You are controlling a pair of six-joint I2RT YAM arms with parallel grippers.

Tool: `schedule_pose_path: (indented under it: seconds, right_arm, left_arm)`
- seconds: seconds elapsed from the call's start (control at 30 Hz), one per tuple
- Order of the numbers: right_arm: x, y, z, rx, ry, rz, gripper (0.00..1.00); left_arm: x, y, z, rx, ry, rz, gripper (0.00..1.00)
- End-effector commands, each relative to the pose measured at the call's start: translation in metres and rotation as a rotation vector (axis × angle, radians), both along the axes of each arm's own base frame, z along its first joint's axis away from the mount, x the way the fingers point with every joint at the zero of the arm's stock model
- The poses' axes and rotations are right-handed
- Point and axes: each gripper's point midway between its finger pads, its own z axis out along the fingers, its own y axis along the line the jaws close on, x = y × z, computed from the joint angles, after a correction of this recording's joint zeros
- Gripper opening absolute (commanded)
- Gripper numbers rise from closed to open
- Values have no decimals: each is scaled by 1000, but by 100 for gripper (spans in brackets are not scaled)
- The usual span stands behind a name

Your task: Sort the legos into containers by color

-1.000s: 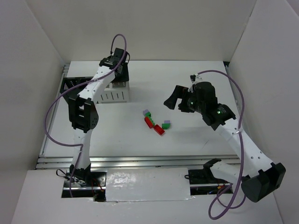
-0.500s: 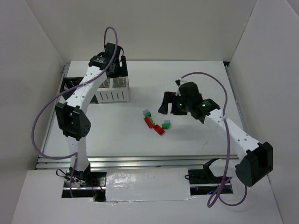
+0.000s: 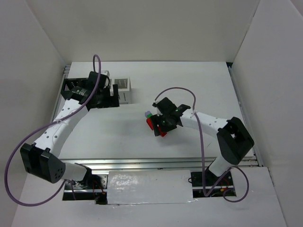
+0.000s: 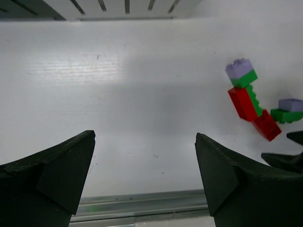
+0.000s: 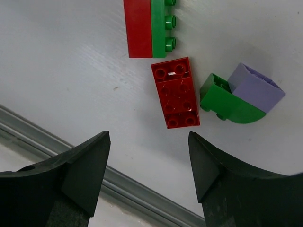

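Legos (image 5: 175, 92) number two red, two lavender, some green, while left gripper (image 4: 144, 142) and right gripper (image 5: 149, 142) both gape empty

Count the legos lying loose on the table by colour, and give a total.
Red legos: 2
Green legos: 3
Lavender legos: 2
Total: 7

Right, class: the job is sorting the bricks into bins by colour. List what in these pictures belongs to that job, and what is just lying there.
Belongs to the job:
- legos, a cluster of red, green and lavender
- white container
- black container

Just there:
- purple cable
- metal rail
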Motion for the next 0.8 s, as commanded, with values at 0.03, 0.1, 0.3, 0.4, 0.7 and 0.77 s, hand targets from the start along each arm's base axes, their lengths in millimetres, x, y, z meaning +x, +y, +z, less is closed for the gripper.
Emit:
schedule_pose_path:
  seconds: [0.03, 0.1, 0.3, 0.4, 0.7, 0.77]
  right_arm:
    - [24, 13, -7, -20, -71, 85, 72]
    - [29, 16, -13, -33, -75, 95, 72]
    - [45, 21, -24, -76, -89, 98, 72]
    - [47, 19, -35, -105, -76, 95, 72]
    - [52, 18, -34, -108, -111, 84, 60]
    - [51, 18, -35, -110, -103, 81, 41]
  left_arm:
    - [-20, -11, -11, -48, 8, -88, 99]
    - [-30, -12, -14, -68, 4, -103, 100]
    - [-45, -11, -18, -80, 13, -129, 100]
    - [-49, -10, -22, -78, 18, -136, 100]
    - [-55, -15, -26, -98, 28, -165, 99]
    - [-56, -16, -27, -103, 31, -168, 99]
